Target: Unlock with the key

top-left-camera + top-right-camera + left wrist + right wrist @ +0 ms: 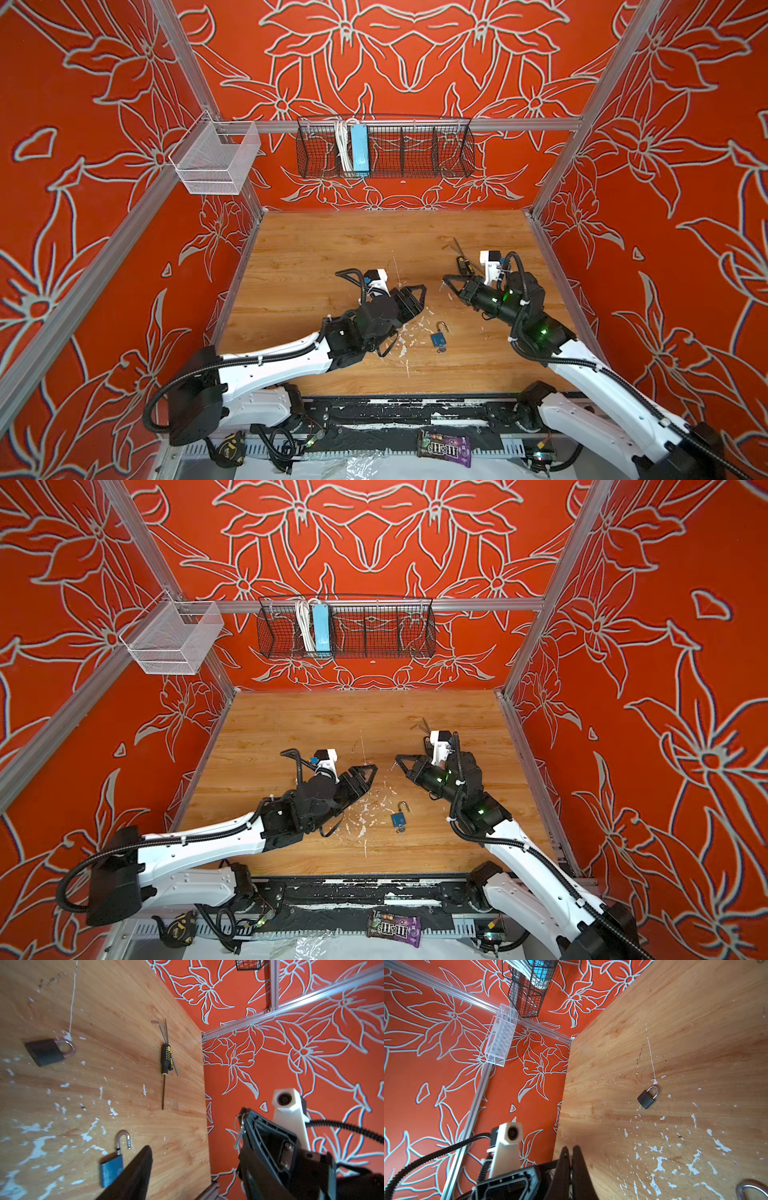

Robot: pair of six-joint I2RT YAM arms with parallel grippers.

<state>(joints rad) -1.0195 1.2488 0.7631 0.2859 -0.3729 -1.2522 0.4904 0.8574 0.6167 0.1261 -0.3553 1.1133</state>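
Note:
A blue padlock lies on the wooden table with its shackle swung open and a small key in its base. A black padlock lies farther back with its shackle closed; my left gripper hides it in both top views. That left gripper hovers open and empty, up and left of the blue padlock. My right gripper faces it, shut, and a thin metal key on a ring hangs from its tips.
A black-and-yellow screwdriver and a hex key lie at the back right, near my right wrist. White paint flecks mark the table. A wire basket and a white mesh bin hang on the walls.

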